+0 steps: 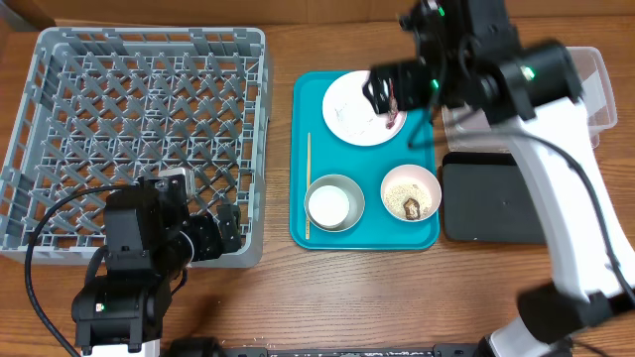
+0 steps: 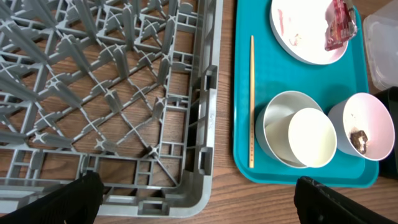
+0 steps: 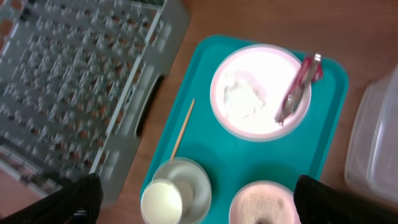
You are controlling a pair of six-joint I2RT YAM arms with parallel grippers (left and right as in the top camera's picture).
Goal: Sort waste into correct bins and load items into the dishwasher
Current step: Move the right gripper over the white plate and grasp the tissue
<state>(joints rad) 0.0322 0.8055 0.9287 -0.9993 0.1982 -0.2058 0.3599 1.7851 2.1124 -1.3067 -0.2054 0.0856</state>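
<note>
The white plate (image 1: 347,109) on the teal tray holds crumpled tissue (image 3: 242,96) and the red wrapper (image 3: 298,87). The wooden stick (image 1: 308,183) lies along the tray's left side. The white cup (image 1: 329,204) sits in the grey metal bowl (image 1: 349,186). The small white bowl (image 1: 411,188) holds grains and a brown lump (image 1: 413,206). The grey dish rack (image 1: 139,129) stands at left, empty. My right gripper (image 1: 382,89) hovers open above the plate. My left gripper (image 1: 213,233) is open and empty over the rack's near right corner.
The teal tray (image 1: 362,238) sits mid-table. The black tray (image 1: 493,201) lies to its right, with the clear tub (image 1: 595,89) behind it. The right arm reaches across the right side of the table.
</note>
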